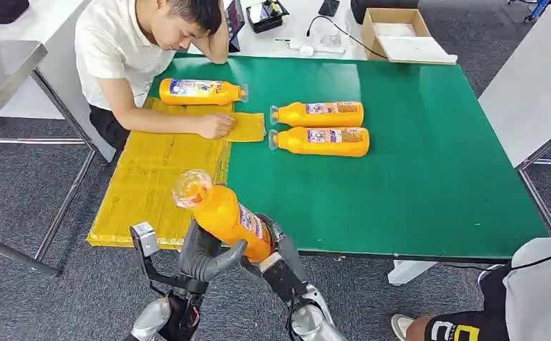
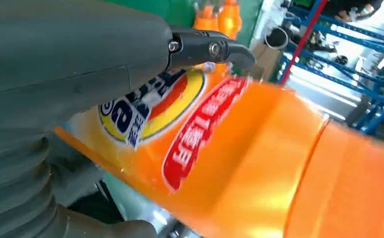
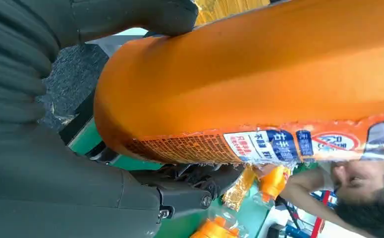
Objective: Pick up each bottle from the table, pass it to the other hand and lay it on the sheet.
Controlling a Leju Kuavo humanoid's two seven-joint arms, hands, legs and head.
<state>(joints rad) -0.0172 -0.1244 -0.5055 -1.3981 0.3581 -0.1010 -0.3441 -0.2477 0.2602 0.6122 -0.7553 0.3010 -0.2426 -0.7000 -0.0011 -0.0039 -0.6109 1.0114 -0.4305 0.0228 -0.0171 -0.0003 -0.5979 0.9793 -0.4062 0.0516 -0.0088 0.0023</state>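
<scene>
An orange bottle (image 1: 226,217) (image 2: 259,163) (image 3: 259,74) hangs tilted over the table's near edge, cap end up and to the left. My left hand (image 1: 205,256) (image 2: 71,59) grips it around the label from below. My right hand (image 1: 279,256) (image 3: 56,188) holds its base end. The yellow sheet (image 1: 151,185) covers the left part of the green table (image 1: 414,163), just ahead of my left hand. One bottle (image 1: 201,91) lies on the sheet's far end. Two more bottles (image 1: 320,114) (image 1: 322,141) lie side by side on the green top.
A seated person leans on the sheet, one hand (image 1: 214,126) resting beside a small yellow piece (image 1: 247,126). Another person's leg (image 1: 535,291) is at the near right corner. A cardboard box (image 1: 397,32) stands behind the table, and a white table (image 1: 535,85) is to the right.
</scene>
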